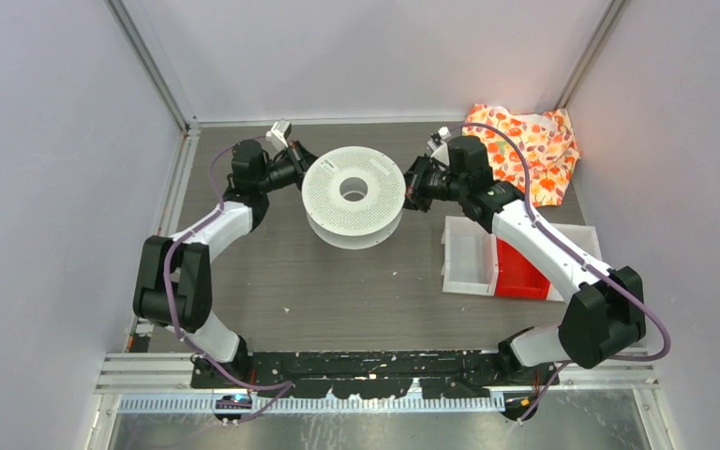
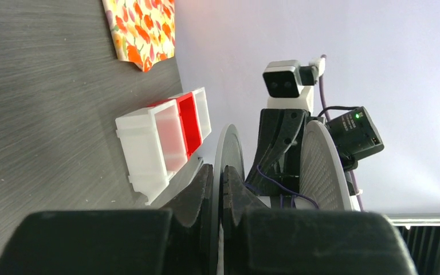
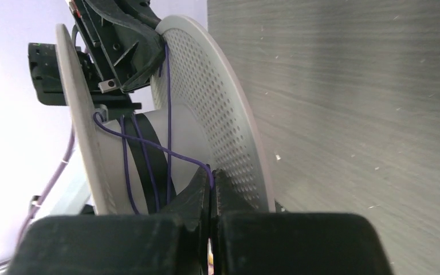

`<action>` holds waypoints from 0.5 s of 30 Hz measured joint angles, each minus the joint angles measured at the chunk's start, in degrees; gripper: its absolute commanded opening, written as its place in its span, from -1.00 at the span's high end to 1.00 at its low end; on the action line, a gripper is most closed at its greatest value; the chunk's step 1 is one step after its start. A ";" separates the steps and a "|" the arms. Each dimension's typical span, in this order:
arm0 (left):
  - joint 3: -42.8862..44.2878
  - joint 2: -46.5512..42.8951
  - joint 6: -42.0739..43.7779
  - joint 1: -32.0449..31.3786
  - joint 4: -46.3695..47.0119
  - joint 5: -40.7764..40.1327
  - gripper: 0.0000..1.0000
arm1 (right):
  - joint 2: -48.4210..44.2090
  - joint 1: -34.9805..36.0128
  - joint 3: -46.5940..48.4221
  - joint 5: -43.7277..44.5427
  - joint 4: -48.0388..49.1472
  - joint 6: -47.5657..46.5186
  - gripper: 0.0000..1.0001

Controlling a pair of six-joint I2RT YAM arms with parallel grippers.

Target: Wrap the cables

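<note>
Here's a robotics lab test cell. Plain pale walls (image 1: 56,141) stand on 3 sides, framed by aluminium posts (image 1: 155,70), boxing in a dark wood-grain surface (image 1: 337,291). 2 robot arms, the left arm (image 1: 202,234) and the right arm (image 1: 544,244), are bolted to a black base plate (image 1: 366,361) at the near edge. A small camera (image 2: 283,80) rides on the right wrist. The left gripper holds up a perforated white spool (image 1: 375,202), and on the surface sit white and red parts bins (image 1: 473,253) and a floral cloth (image 1: 530,145).

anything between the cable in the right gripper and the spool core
A black band around the core does. The right gripper is shut on the thin purple cable between the flanges of the round white perforated plastic spool, and the cable runs over the band on its core.
</note>
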 measured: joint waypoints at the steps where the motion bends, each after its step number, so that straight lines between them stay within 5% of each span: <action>1: 0.02 0.09 0.13 0.07 0.50 -0.02 0.99 | 0.35 -0.02 -0.02 -0.92 0.50 1.64 0.99; 10: 0.55 0.42 1.25 0.92 3.80 -0.37 0.99 | 2.32 -0.85 -2.16 -5.05 6.45 12.02 0.99; 15: 0.55 0.83 0.98 0.92 4.68 -0.70 0.99 | 2.32 -0.87 -2.36 -4.63 6.82 13.05 0.80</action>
